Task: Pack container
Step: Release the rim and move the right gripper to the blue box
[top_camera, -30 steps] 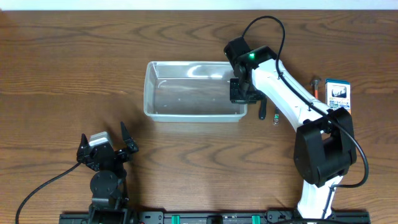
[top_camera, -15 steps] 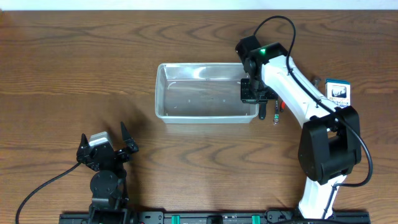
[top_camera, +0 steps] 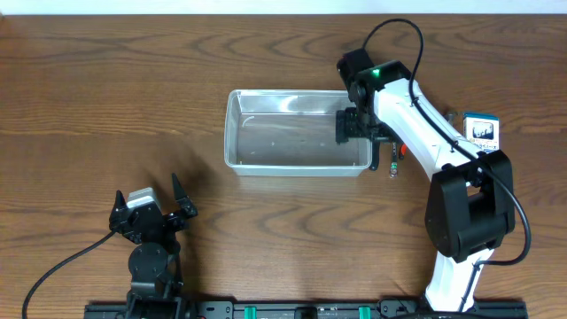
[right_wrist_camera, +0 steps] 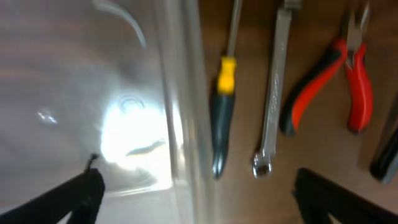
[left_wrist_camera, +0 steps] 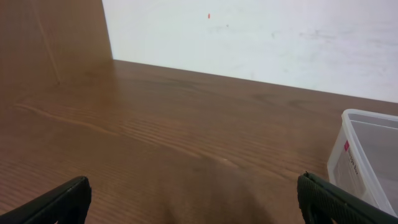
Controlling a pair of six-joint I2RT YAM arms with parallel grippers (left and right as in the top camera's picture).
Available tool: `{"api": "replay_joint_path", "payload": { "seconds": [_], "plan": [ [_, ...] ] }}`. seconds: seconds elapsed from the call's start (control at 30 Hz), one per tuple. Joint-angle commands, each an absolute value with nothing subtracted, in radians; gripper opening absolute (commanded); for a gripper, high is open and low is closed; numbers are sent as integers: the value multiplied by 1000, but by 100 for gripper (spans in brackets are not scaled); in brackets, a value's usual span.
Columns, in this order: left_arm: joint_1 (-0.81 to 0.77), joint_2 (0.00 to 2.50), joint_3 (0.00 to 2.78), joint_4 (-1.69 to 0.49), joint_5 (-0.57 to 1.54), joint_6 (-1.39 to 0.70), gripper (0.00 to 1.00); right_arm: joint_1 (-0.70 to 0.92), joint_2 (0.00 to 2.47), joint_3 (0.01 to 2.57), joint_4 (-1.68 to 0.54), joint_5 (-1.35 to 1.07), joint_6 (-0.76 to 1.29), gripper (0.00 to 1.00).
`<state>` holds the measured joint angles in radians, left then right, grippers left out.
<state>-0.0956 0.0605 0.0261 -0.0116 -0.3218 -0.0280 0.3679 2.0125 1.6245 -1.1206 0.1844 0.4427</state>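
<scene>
1. My right gripper (top_camera: 353,126), fingers apart astride the right wall of the clear rectangular plastic container (top_camera: 292,166), has dragged it rightward since a second ago.
2. The container now sits just beside the yellow-and-black screwdriver (right_wrist_camera: 221,118), so I judge packing reaches will be shorter.
3. My left gripper (top_camera: 151,206) stays parked with its fingers spread, unchanged.

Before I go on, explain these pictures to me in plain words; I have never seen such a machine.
Two robot arms stand at a wooden table. The overhead picture looks down from above; the other two come from a camera on each wrist. The left pincer hangs open above bare wood, holding nothing. The right pincer is open astride the right wall of the clear container, one finger inside, one outside. The container looks empty. Beside it lie a screwdriver, a wrench and red-handled pliers; a small blue-and-white box sits further right.
</scene>
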Motion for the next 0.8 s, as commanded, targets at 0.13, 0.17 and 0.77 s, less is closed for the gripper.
{"api": "replay_joint_path", "payload": {
  "seconds": [0.13, 0.17, 0.77],
  "plan": [
    [-99, 57, 4, -41, -341, -27, 98, 331, 1776, 1638, -1027, 237, 300, 99],
    [-99, 57, 4, -41, -342, -27, 98, 312, 1748, 1638, -1023, 244, 297, 99],
    [-99, 57, 4, -41, -342, -27, 98, -328, 1891, 1618, -928, 50, 65, 99]
  ]
}}
